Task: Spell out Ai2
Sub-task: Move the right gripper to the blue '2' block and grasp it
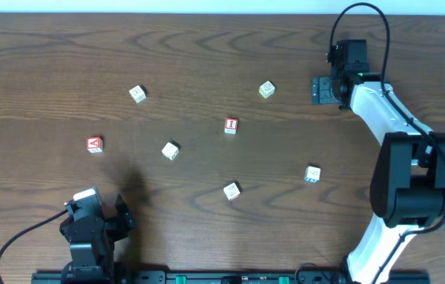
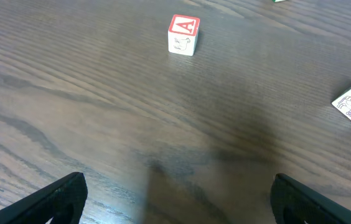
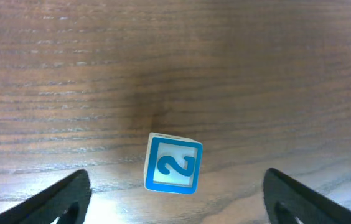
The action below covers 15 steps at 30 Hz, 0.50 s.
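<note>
Sitting centred ahead of the right gripper (image 3: 175,200) (fingers (image 3: 63,200) spread apart) is the 2 block (image 3: 174,165).

Robotics lab bench; wood-grain counter (image 1: 207,47); left arm (image 1: 88,229) and right arm (image 1: 400,181) on a rail (image 1: 207,278) at the counter's near edge.
</note>
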Each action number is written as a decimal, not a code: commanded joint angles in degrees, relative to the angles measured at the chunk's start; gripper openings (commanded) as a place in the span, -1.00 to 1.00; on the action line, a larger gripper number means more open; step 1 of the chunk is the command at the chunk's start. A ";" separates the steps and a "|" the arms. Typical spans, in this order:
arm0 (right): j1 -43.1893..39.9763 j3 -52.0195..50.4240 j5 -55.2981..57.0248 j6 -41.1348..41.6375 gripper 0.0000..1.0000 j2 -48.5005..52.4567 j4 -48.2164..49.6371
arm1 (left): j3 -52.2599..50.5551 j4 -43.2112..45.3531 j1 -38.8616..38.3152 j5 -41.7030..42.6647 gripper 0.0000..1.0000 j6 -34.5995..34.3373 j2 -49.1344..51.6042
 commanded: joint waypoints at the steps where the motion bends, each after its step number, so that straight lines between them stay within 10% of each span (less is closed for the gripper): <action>1: -0.04 0.02 -1.11 2.08 0.69 2.51 0.15 | -1.44 -2.34 0.13 -0.20 0.90 0.81 -0.31; 15: -1.55 0.02 -5.20 13.00 0.35 5.40 2.73 | -1.44 -2.34 0.13 -0.20 0.91 0.81 -0.31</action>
